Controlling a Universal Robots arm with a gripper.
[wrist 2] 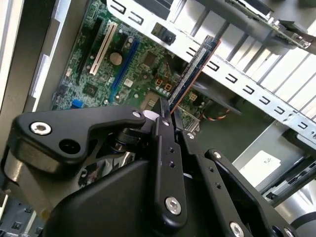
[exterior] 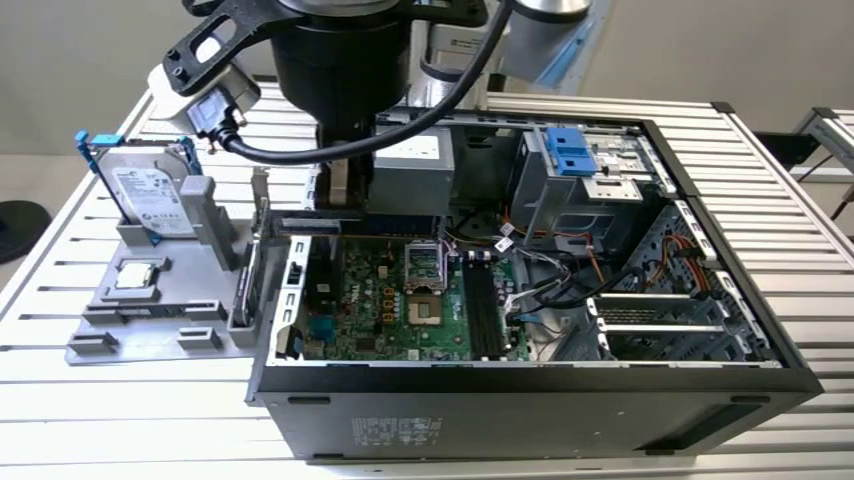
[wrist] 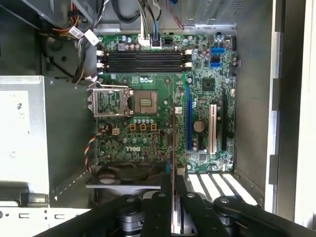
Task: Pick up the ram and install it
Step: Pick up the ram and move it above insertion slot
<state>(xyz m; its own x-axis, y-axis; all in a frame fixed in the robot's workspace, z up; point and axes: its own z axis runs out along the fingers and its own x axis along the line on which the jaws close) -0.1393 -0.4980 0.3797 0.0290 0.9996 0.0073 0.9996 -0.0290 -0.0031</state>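
The arm [exterior: 340, 60] hangs straight down from above, thick and black, in the exterior view. At its end the gripper [wrist 2: 171, 114] points down too, and its two thin black fingers [wrist 2: 163, 143] are squeezed close together. They pinch the ram [wrist 2: 195, 69] near its middle, so the long stick pokes out sideways past the fingers in the second wrist view.
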